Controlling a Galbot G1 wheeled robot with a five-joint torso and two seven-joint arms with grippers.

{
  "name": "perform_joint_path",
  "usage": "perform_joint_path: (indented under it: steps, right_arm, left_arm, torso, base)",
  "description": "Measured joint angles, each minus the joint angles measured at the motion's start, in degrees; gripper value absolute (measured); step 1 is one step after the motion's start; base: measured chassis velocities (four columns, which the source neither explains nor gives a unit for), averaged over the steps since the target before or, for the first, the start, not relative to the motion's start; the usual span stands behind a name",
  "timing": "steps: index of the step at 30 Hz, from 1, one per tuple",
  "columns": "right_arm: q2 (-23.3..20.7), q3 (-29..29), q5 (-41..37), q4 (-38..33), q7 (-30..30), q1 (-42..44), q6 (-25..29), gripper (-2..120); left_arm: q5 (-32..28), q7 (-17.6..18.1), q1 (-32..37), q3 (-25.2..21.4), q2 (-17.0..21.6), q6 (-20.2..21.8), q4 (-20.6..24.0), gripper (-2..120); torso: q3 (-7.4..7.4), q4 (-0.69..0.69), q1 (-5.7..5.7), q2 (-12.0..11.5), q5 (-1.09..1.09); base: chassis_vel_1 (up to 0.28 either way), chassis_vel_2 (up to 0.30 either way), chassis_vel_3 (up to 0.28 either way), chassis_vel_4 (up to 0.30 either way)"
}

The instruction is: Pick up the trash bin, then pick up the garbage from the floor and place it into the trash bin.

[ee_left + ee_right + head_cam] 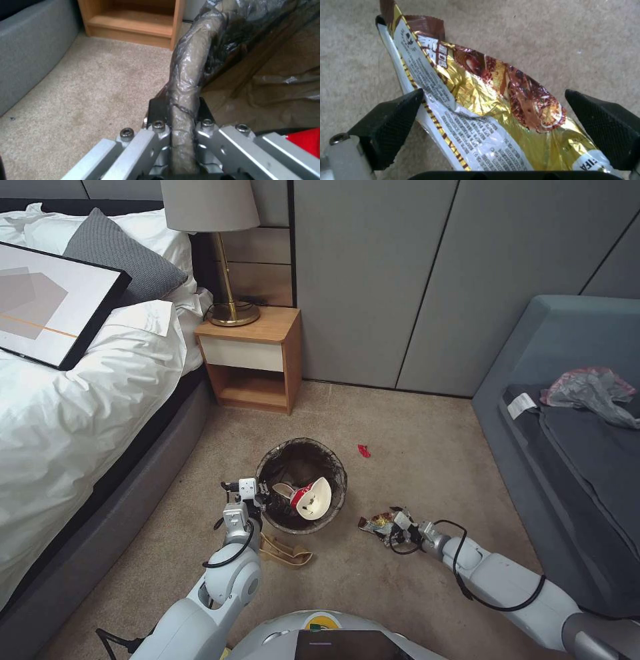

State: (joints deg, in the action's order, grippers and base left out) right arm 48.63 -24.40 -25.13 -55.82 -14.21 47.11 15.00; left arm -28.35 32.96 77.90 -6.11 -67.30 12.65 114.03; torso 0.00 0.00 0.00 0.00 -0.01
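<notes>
The trash bin [333, 473], a round bucket lined with a dark bag, stands on the carpet in the middle of the head view. My left gripper [259, 492] is shut on its near-left rim; the left wrist view shows the gripper [180, 108] clamping the bag-wrapped rim [187, 67]. A red-and-white paper cup [312, 499] lies inside the bin. My right gripper [395, 527] is low over the carpet, open, with a gold and brown snack wrapper [375, 523] between its fingers. The right wrist view shows the wrapper [506, 85] spanning the gap in the gripper [493, 98].
A bent brown cardboard piece [287, 552] lies by my left arm, and a red scrap [364, 451] beyond the bin. The bed [80, 400] is left, a wooden nightstand [253, 360] at the back, and a grey sofa [573, 447] with a plastic bag [590, 390] on the right.
</notes>
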Motion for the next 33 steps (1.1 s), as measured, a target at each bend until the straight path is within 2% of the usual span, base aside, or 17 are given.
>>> perform_joint_path:
  steps: [9, 14, 26, 28, 31, 33]
  right_arm:
    - [1.27, 0.76, 1.19, 1.67, 0.1, 0.65, 0.84, 100]
    - [1.59, 0.94, 1.61, 2.29, 0.05, 0.62, 1.4, 93]
    - [1.84, 1.0, 2.08, 2.46, 0.03, 0.37, 2.22, 59]
    - [1.84, 1.01, 2.08, 2.45, 0.04, 0.36, 2.22, 57]
    - [1.97, 1.01, 2.16, 2.5, 0.08, 0.27, 2.23, 43]
    - [2.02, 1.01, 2.2, 2.54, 0.09, 0.26, 2.25, 39]
  left_arm:
    - [0.02, 0.0, 0.25, -0.17, 0.02, -0.06, 0.09, 2]
    - [0.04, -0.01, 0.26, -0.21, 0.0, -0.1, 0.09, 2]
    - [0.05, -0.02, -0.29, -0.08, -0.12, -0.17, -0.33, 2]
    - [0.05, -0.02, -0.31, -0.08, -0.12, -0.17, -0.34, 2]
    - [0.01, -0.02, -0.44, -0.03, -0.12, -0.18, -0.38, 2]
    - [0.01, -0.02, -0.47, -0.03, -0.12, -0.17, -0.38, 2]
  torso:
    - [0.0, -0.01, 0.0, 0.0, -0.02]
    - [-0.01, -0.02, 0.0, 0.01, -0.01]
    - [0.0, 0.02, 0.0, 0.0, 0.03]
    - [0.0, 0.02, 0.0, 0.0, 0.03]
    - [0.0, 0.02, 0.0, 0.0, 0.02]
    - [0.0, 0.01, 0.0, 0.0, 0.02]
  base:
    - [0.0, 0.0, 0.0, 0.0]
    - [0.0, 0.0, 0.0, 0.0]
    - [0.0, 0.0, 0.0, 0.0]
    - [0.0, 0.0, 0.0, 0.0]
    - [0.0, 0.0, 0.0, 0.0]
    - [0.0, 0.0, 0.0, 0.0]
